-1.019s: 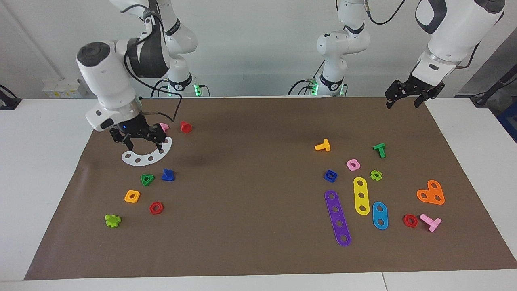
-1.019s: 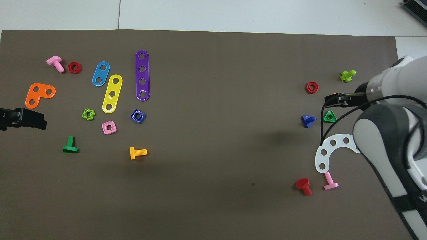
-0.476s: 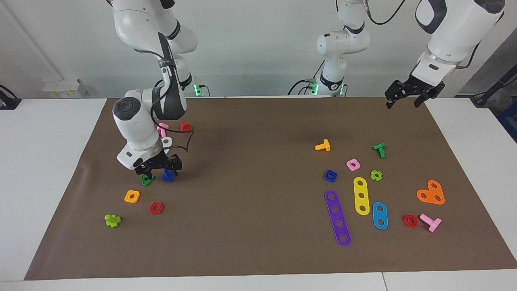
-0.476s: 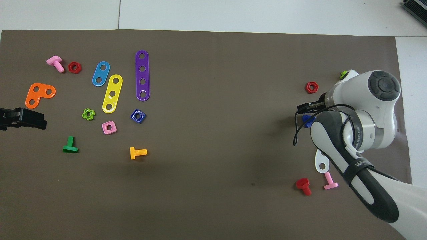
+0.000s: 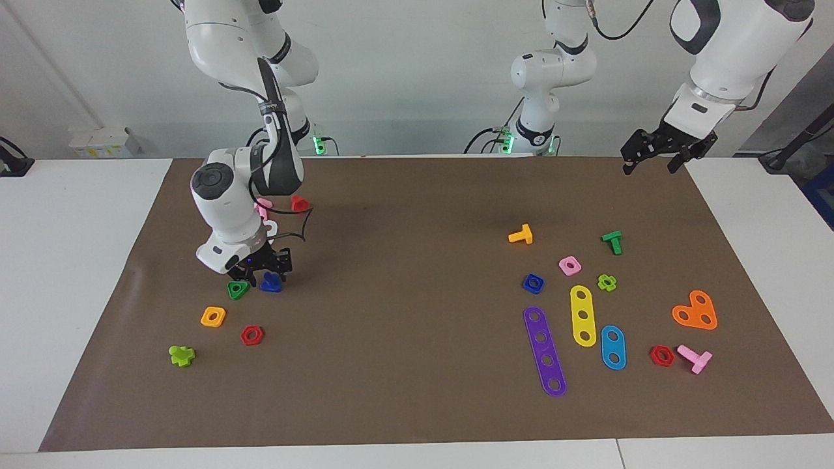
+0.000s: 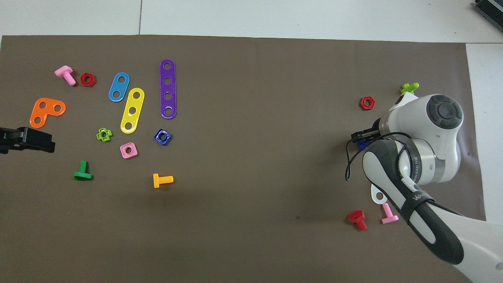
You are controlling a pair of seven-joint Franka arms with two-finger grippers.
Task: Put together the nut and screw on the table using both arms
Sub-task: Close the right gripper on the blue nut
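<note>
A green triangular nut (image 5: 238,290) lies just beside the screw (image 5: 270,284) at the right arm's end of the mat (image 5: 417,404); an orange square nut (image 5: 213,316) lies farther out. The right gripper (image 5: 264,273) is down at the screw, fingers either side, grip not discernible. The left gripper (image 5: 658,156) waits open above the mat's edge, well apart from the nut (image 5: 533,283).

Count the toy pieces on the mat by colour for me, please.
Red: 3
Pink: 3
Orange: 3
Dark blue, nut and screw: 2
Light blue: 1
Green: 2
Lime: 2
Yellow: 1
Purple: 1
White: 1
Total: 19
</note>
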